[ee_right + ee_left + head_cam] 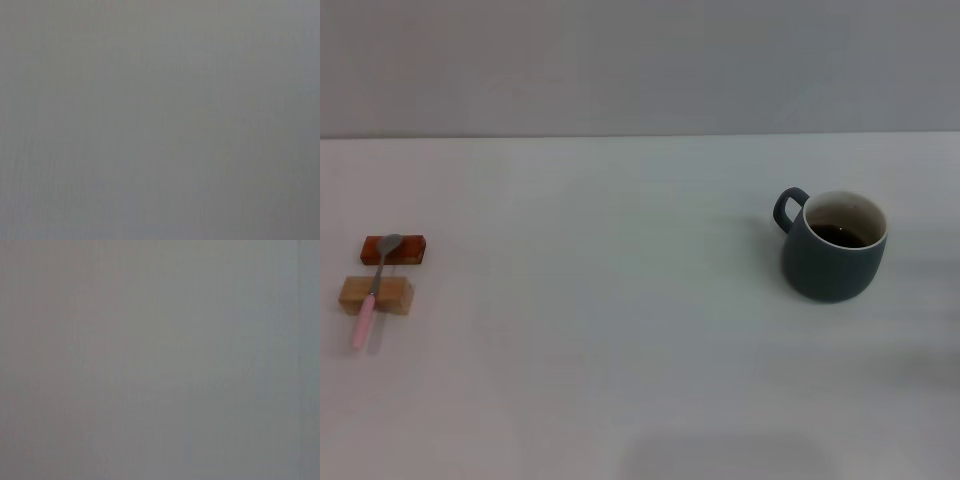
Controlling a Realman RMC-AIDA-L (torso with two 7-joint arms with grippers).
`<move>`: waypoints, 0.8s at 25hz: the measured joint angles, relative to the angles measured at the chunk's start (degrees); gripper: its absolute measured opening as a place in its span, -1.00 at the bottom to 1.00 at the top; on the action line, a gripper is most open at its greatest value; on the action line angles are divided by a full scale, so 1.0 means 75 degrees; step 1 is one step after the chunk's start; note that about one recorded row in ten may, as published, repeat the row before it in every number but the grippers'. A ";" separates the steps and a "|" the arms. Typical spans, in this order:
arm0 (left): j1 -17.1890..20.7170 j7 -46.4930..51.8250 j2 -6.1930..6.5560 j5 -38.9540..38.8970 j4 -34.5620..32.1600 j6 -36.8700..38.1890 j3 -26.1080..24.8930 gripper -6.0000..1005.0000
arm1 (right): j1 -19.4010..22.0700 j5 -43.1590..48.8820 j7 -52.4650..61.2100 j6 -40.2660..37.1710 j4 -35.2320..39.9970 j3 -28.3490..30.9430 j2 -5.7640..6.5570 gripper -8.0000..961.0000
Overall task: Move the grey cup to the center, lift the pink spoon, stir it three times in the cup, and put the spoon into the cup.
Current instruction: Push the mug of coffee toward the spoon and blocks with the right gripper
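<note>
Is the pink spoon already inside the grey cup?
No, the pink spoon lies across two wooden blocks, far from the grey cup.

The grey cup (832, 262) is coloured dark slate-grey outside, with a pale cream rim and interior, and a dark liquid is seen inside it. The pink spoon (372, 294) is given a pale pink handle and a grey metal bowl. A red-brown block (406, 249), a tan wooden block (390, 295) and a plain white tabletop (620, 330) are shown.

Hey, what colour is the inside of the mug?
Pale cream, around dark liquid, on the grey cup; the head view shows it best.
</note>
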State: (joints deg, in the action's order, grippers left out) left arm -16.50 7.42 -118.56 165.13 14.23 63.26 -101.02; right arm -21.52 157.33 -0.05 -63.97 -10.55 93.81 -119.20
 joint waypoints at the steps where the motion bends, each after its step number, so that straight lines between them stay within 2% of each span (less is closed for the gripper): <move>1: -0.0002 -0.0007 -0.0001 -0.0001 -0.0012 0.0001 0.0023 0.68 | 0.0003 0.0001 -0.0001 0.0001 0.0020 -0.0007 -0.0005 0.17; 20: -0.0028 -0.0087 0.0048 -0.0022 -0.0003 -0.0019 0.0028 0.68 | -0.0027 0.0028 0.0028 0.0002 0.0227 -0.0116 -0.0036 0.16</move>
State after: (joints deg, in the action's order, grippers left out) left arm -16.71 6.77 -118.20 164.96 14.20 63.12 -100.81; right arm -21.72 157.54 0.16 -63.95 -8.85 92.94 -119.47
